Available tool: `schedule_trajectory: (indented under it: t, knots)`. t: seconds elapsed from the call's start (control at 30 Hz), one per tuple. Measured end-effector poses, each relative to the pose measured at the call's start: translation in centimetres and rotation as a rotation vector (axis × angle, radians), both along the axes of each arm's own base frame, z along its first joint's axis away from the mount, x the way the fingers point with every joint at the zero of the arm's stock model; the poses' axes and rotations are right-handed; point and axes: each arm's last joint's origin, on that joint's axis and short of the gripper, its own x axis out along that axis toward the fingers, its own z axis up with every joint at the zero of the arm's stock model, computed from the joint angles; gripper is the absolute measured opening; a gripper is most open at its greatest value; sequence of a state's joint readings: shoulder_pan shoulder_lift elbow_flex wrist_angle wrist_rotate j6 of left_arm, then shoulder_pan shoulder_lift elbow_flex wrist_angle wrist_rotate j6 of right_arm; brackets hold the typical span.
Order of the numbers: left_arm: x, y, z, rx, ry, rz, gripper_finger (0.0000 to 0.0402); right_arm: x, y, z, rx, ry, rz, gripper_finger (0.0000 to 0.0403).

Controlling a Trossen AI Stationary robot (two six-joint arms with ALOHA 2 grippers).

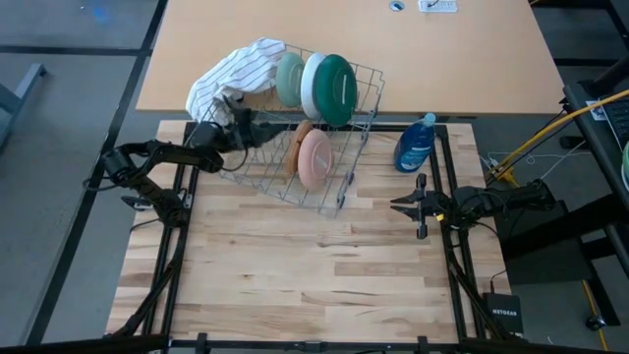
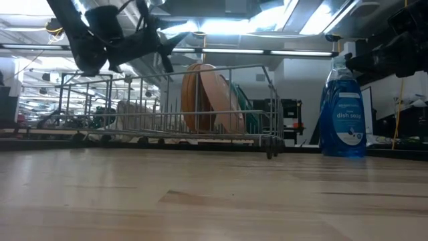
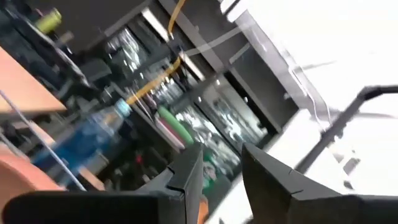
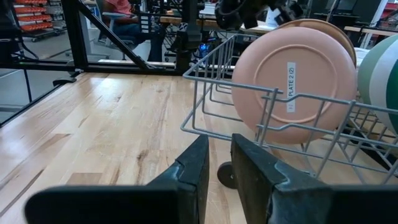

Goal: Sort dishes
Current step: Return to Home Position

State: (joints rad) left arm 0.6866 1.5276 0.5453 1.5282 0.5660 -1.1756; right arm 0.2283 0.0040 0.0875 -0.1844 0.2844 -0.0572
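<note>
A wire dish rack (image 1: 295, 128) at the table's far middle holds five plates standing on edge. The pale sage green (image 1: 288, 79), white (image 1: 314, 87) and dark green (image 1: 339, 88) plates are at its far side. The tan-brown (image 1: 303, 136) and pink (image 1: 316, 159) plates are nearer; the pink one also shows in the right wrist view (image 4: 292, 81). My left gripper (image 1: 280, 126) hovers open and empty above the rack's left part, pointing slightly upward over the plates; it also shows in the low view (image 2: 172, 50). My right gripper (image 1: 393, 205) is open and empty, above the table right of the rack.
A striped white cloth (image 1: 231, 71) hangs over the rack's far left corner. A blue dish soap bottle (image 1: 416, 145) stands just right of the rack, far of my right gripper. Bare wooden table (image 1: 314, 275) lies toward the near edge.
</note>
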Motion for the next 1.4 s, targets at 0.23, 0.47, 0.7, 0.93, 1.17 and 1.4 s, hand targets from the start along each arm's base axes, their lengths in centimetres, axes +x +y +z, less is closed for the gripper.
schedule_trajectory:
  t: [0.23,0.47,0.7,0.93,1.17,1.4]
  knots:
    - [2.2,-2.7,1.8,0.145,-0.013,-0.213,0.0100,0.0,0.0,0.0,0.000,0.000,0.000,0.0072]
    - [0.0,-2.8,5.3,0.291,-0.058,-0.275,0.0100,0.0,0.0,0.0,0.000,0.000,0.001,0.0072]
    - [-4.4,-1.9,8.1,0.314,0.059,-0.087,0.0100,0.0,0.0,0.0,0.000,0.001,0.001,0.0072]
    - [-9.2,-5.7,9.0,0.396,0.300,0.051,0.0076,0.0,0.0,0.0,0.000,0.000,0.001,0.0072]
    - [-14.0,-11.1,6.7,0.368,0.582,0.258,0.0043,0.0,0.0,0.0,0.000,0.000,0.000,0.0072]
    - [-15.7,-13.2,3.6,0.327,0.535,0.255,0.0030,0.0,0.0,0.0,0.000,0.000,0.001,0.0072]
